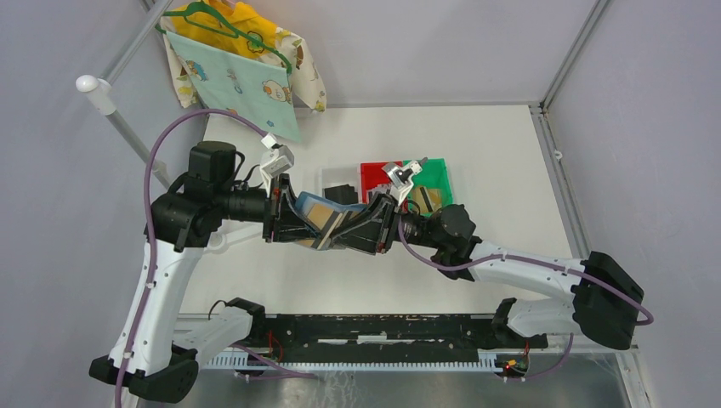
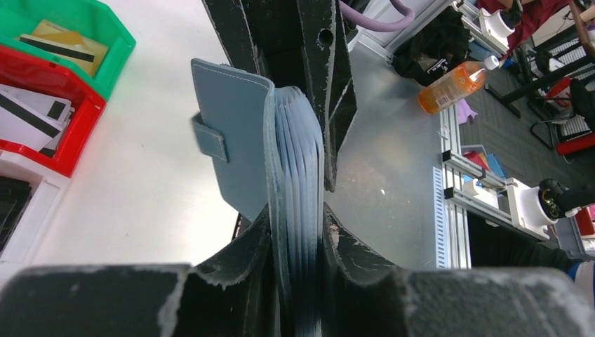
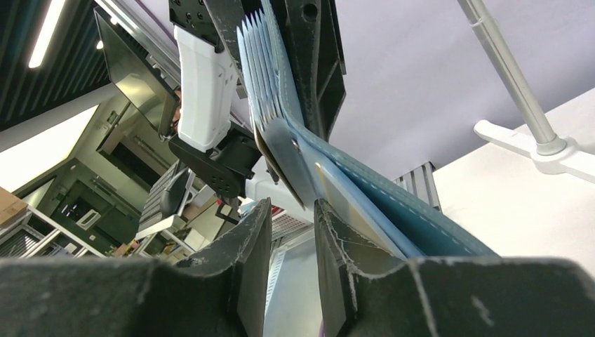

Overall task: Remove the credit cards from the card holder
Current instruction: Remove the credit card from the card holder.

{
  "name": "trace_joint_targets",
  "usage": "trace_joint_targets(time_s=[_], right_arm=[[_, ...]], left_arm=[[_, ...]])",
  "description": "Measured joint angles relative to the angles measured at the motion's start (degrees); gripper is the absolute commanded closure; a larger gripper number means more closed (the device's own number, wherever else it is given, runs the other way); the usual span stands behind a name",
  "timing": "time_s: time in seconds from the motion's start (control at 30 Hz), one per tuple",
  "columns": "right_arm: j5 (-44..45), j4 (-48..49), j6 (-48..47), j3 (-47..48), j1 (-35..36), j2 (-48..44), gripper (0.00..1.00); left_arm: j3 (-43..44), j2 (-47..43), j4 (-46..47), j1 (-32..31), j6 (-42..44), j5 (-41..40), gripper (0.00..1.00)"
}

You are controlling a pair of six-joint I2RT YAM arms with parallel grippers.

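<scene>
Card holder held off the table point(image 1: 493, 153) between my two pincers.

My left pincer point(image 2: 298, 228) is pressed tight on the card holder point(image 2: 235, 133), clamping its stack of pale leaves, which I see edge-on (the small strap tab faces the bins). My right pincer point(image 3: 291, 210) sits at the holder's other end. Its fingers stand narrowly apart with a leaf reaching their mouth, and I cannot tell whether they grip it. From above, both pincers cover most of the holder, and only a blue flap and tan cards with black stripes show. Some leaves still hold cards. Credit cards point(image 2: 62, 43) lie in the green bin point(image 2: 118, 38), the red bin point(image 2: 77, 137) and the white bin point(image 2: 38, 207), apart from the holder. The white bin is cut off at the frame edge.
</scene>
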Motion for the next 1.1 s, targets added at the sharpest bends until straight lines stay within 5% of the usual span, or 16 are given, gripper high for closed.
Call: trace_joint_targets(time_s=[0.37,0.6,1.1], right_arm=[[-0.3,0.1,0.2,3.1,0.4,3.0,0.69],[-1.4,-0.9,0.5,4.6,0.2,4.6,1.0],[-0.6,0.6,0.7,1.9,0.3,3.4,1.0]], left_arm=[[0.0,0.0,0.9,0.1,0.0,-2.5,0.72],[0.0,-0.5,0.9,0.4,0.0,-2.5,0.64],[0.0,0.4,-0.5,0.2,0.0,-0.1,0.61]])
